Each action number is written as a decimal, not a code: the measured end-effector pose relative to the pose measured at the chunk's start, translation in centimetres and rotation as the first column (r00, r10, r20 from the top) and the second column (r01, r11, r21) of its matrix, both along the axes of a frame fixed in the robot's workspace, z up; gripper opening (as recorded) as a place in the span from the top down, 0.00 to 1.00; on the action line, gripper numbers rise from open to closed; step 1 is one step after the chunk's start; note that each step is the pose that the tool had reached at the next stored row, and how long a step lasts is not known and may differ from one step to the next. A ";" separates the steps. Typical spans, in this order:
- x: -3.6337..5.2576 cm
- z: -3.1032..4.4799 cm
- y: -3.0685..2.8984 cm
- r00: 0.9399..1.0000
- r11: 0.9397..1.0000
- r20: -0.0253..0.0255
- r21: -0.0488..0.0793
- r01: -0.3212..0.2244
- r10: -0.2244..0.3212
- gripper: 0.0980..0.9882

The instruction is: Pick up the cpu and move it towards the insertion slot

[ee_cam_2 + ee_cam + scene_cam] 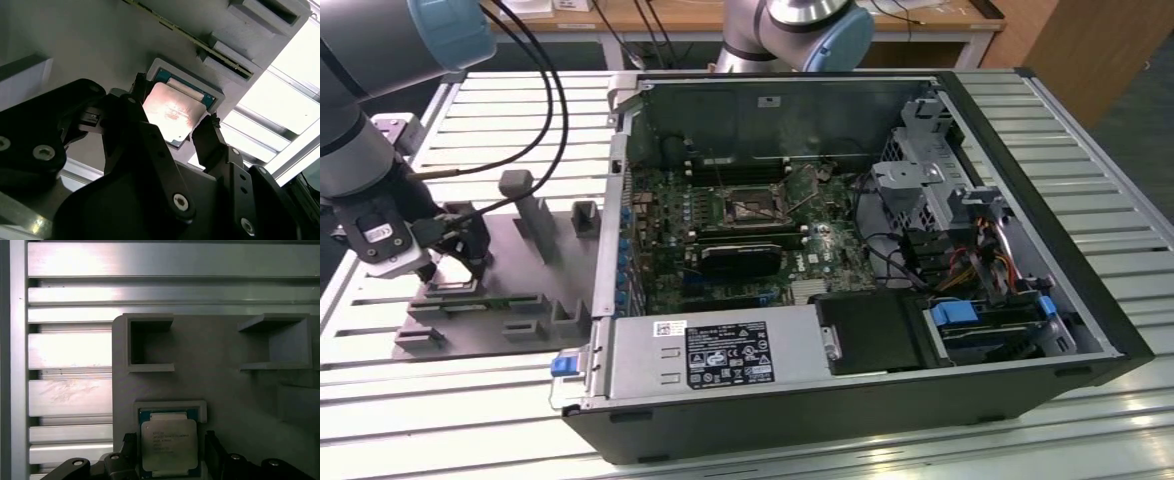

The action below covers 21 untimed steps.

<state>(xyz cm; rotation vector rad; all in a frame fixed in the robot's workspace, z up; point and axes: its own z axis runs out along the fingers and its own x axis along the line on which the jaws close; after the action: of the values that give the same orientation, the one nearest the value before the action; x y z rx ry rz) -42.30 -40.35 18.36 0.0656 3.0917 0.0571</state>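
Gripper (pixel 175 107) is spread open, one finger (pixel 207 137) on each side of the cpu (pixel 172 112), small gaps showing in both wrist views. The chip sits in its nest on the grey fixture plate (pixel 225 400), on the slatted table (pixel 70 350). The insertion slot (pixel 750 205) is well apart, inside the open computer case (pixel 854 400).

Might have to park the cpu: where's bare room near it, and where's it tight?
Free: grey fixture plate between the cpu and the two bracket blocks; table slats beside the plate. Crowded: computer case around the insertion slot.
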 end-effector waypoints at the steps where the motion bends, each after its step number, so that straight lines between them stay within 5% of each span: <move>1: 0.00 -0.01 0.00 1.000 1.000 0.000 0.000 0.000 0.000 0.38; 7: 0.00 -0.02 0.00 1.000 1.000 0.000 0.000 0.000 0.000 0.51; 14: 0.00 0.03 0.00 1.000 1.000 0.000 0.000 0.000 0.000 0.51; 21: 0.00 0.90 0.00 1.000 1.000 0.000 0.003 0.000 0.000 0.51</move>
<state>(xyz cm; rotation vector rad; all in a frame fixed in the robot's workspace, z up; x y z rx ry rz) -42.30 -40.35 19.25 0.0657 3.0915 0.0613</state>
